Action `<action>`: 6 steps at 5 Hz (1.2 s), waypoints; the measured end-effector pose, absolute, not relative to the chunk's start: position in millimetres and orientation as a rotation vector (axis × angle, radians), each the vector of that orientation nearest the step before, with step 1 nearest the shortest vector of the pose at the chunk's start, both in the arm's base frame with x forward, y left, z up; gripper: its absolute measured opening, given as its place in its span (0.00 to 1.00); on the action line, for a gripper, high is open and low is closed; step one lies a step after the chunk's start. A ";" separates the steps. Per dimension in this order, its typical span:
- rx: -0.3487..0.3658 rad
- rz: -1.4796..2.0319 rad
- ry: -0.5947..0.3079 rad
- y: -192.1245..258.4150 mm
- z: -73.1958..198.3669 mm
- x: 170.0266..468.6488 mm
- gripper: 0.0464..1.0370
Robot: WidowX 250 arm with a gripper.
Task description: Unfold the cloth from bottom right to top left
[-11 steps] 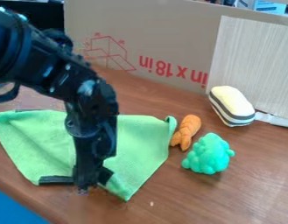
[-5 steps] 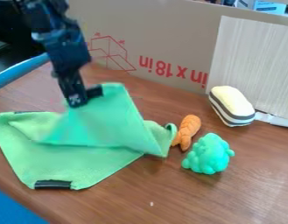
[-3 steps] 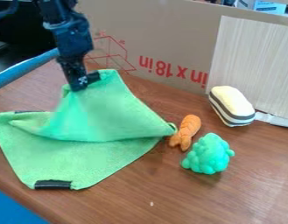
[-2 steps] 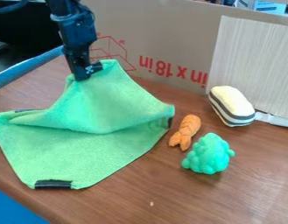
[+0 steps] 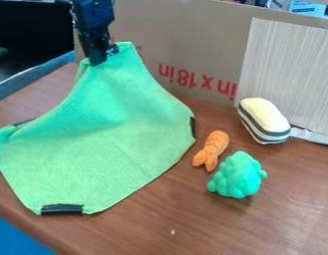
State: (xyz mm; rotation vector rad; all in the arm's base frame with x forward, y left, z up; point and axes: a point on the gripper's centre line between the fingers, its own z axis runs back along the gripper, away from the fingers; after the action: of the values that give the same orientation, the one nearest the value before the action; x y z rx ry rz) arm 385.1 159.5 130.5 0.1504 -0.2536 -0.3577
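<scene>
At the upper left, in front of the cardboard, the black gripper [image 5: 104,56] is shut on a corner of the green cloth. From there the cloth [image 5: 106,154] hangs down in a raised slope, and its lower part lies spread on the wooden table. One black-patched corner rests near the table's front edge at the lower left. Other dark patches show at its right corner and along its left edge.
An orange carrot-like toy [image 5: 211,150] lies just right of the cloth, beside a green bumpy toy [image 5: 237,175]. Farther back is a yellow striped block [image 5: 264,120]. A cardboard wall [image 5: 186,45] stands along the table's back.
The gripper took the cloth's front corner and carried it back, then higher toward the upper left. The folded layer has opened out, and the cloth's right corner has swung free beside the orange toy.
</scene>
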 end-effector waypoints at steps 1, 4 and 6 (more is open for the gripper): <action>0.252 -0.383 -0.245 160.6 126.0 398.5 0.03; 0.289 -0.400 -0.220 177.2 110.3 434.6 0.03; 0.262 -0.378 -0.199 200.3 107.4 441.2 0.15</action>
State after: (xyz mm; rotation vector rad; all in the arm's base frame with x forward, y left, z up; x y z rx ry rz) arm 441.2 200.3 107.4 0.2616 -0.1989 -0.3778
